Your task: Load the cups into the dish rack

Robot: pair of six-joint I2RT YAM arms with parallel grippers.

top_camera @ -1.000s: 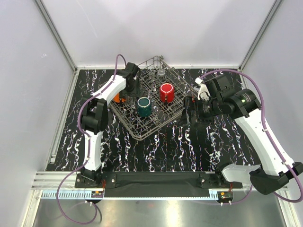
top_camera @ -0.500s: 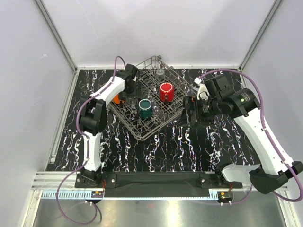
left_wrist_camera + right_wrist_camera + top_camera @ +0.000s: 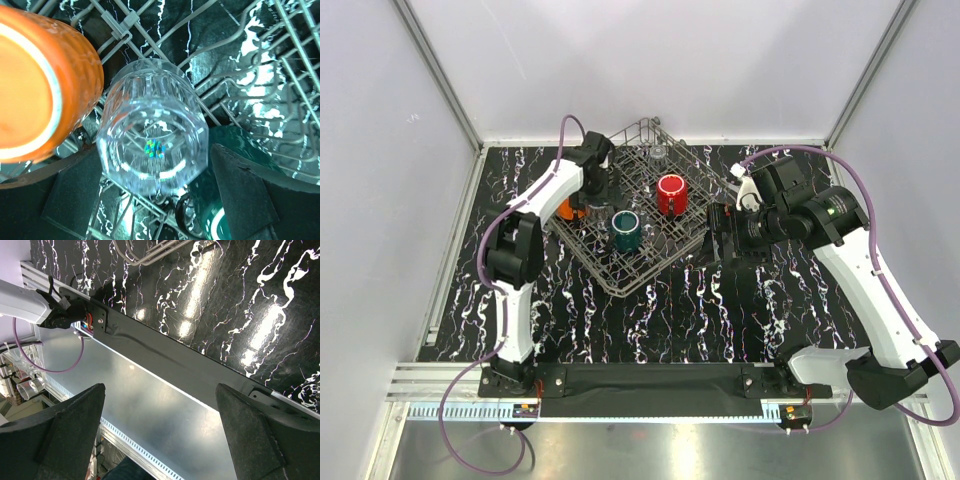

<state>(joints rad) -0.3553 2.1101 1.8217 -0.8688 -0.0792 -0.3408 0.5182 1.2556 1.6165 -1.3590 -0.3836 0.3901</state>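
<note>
The grey wire dish rack (image 3: 604, 272) stands at the back centre of the table. In it are an orange cup (image 3: 567, 208), a dark teal-green cup (image 3: 625, 228), a red cup (image 3: 671, 195) and a clear cup (image 3: 660, 153) at the back. My left gripper (image 3: 592, 190) is over the rack's left part. In the left wrist view it (image 3: 156, 149) is open, with a second clear cup (image 3: 152, 150) standing between its fingers (image 3: 75, 192). That cup is beside the orange cup (image 3: 40, 85) and the teal cup (image 3: 227, 140). My right gripper (image 3: 723, 245) is open and empty, right of the rack.
The rack's upright tines (image 3: 280, 30) surround the left gripper closely. The right wrist view shows its gripper (image 3: 160, 387) above the table's near edge, with the black base bar (image 3: 165, 347), a metal sill (image 3: 165, 410) and the left arm's base (image 3: 65, 312).
My left gripper has risen slightly over the rack's left part. The right arm and the cups in the rack have not moved.
</note>
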